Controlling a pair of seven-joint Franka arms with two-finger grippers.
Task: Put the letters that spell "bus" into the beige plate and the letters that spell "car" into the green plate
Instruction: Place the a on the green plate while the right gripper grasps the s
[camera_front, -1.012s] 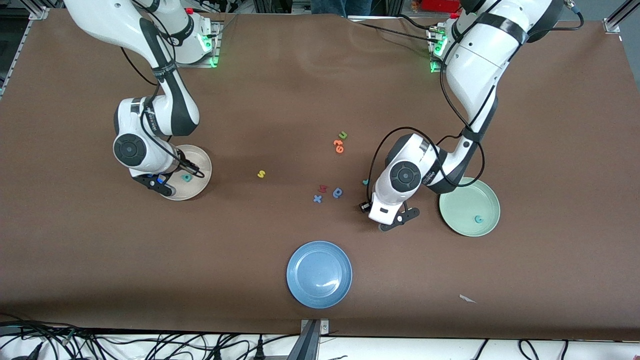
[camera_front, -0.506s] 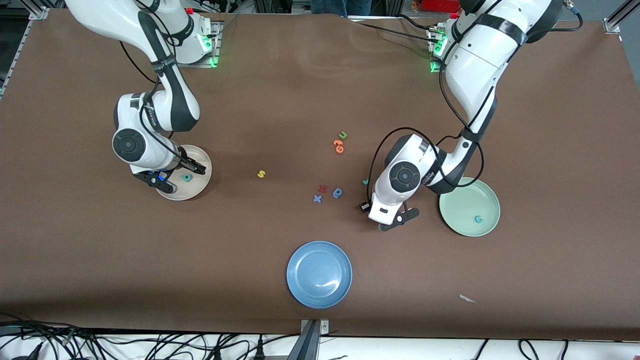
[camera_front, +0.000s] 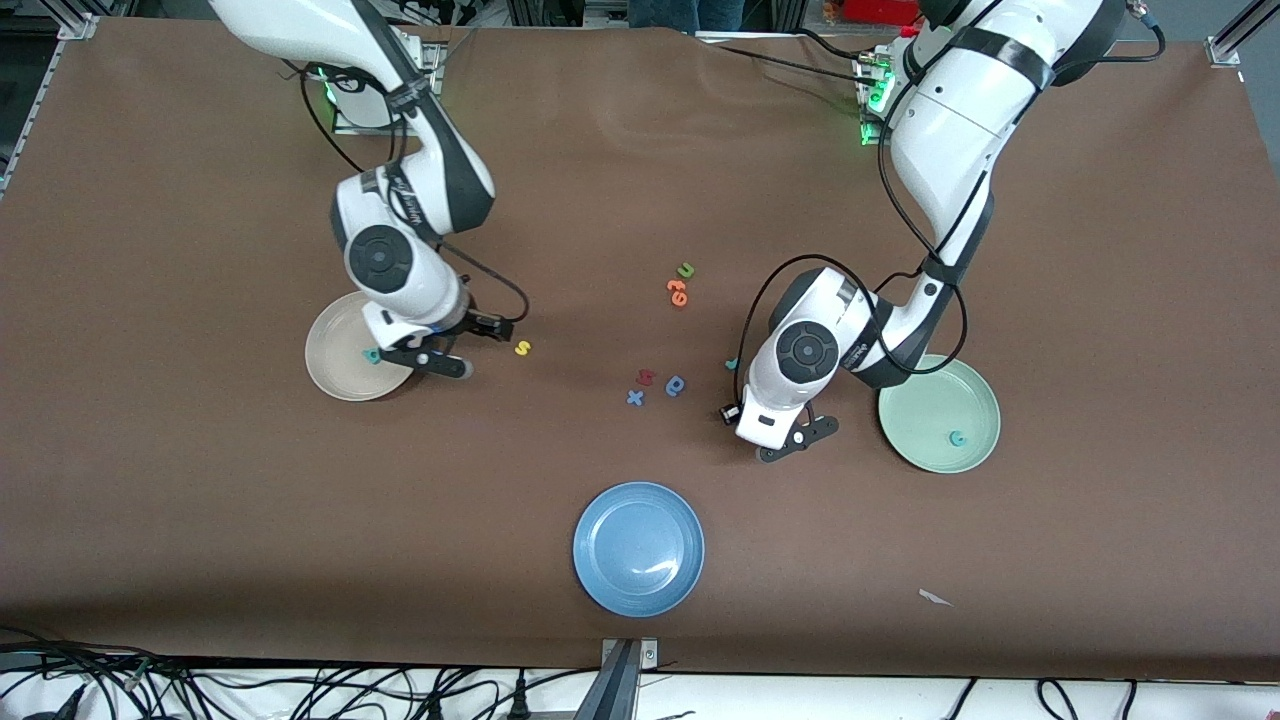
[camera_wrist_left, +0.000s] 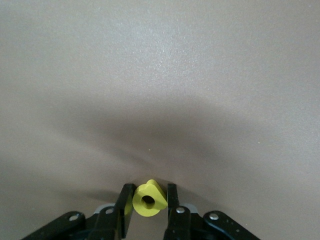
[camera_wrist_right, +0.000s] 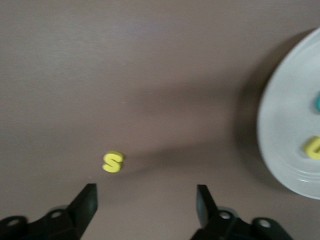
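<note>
The teal "b" lay in the beige plate at the right arm's end of the table, and the right wrist view showed the yellow "u" in that plate too. The yellow "s" sat on the brown cloth near the plate, toward the middle of the table. I had the right gripper over the cloth between the plate and the "s", its jaws spread wide with nothing in them.

At the left arm's end, the teal "c" lay in the green plate. The teal "r" peeked out beside the left arm's wrist, on the cloth. The left gripper was down low at the cloth near the green plate, toward the middle of the table, its jaws drawn in against both sides of the yellow "a"; I couldn't tell whether the letter was resting on the cloth.

In the middle of the table were a red letter, a blue round letter and a blue "x", with an orange letter and the green "u" farther from the front camera. The blue plate sat nearest that camera
</note>
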